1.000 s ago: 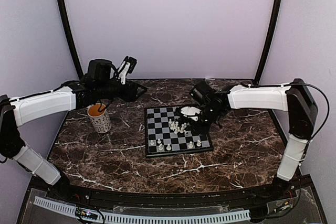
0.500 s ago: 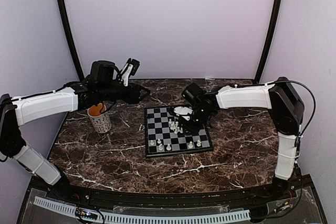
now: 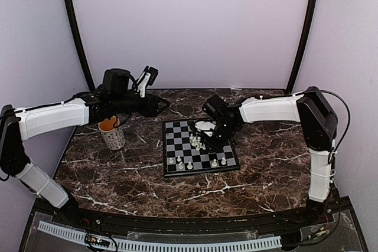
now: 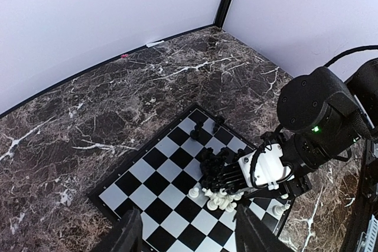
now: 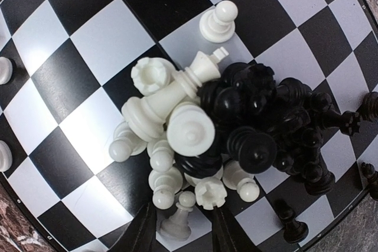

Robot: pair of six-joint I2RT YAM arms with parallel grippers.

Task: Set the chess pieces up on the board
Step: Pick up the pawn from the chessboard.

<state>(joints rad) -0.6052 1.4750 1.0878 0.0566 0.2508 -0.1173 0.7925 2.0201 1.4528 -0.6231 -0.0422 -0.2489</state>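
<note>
Most of the chess pieces lie in one jumbled heap near the middle of the board, white and black tangled together. Only a few white pieces stand along the board's near edge, so you are early in the job, at the step of picking the next piece out of the heap. Your right pincer hangs straight over the heap with its jaws apart and nothing gripped; a small white pawn shows in the gap below. Your left pincer is wide open and empty, held above the worktop beyond the board's far left corner. The white king lies on its side atop the heap, its long axis diagonal in the right wrist view, base toward the lower left, cross toward the upper right. Your next move, I judge, calls for a clean pinch on one loose piece at the heap's rim without dragging its neighbours, then standing it upright on its home square.
</note>
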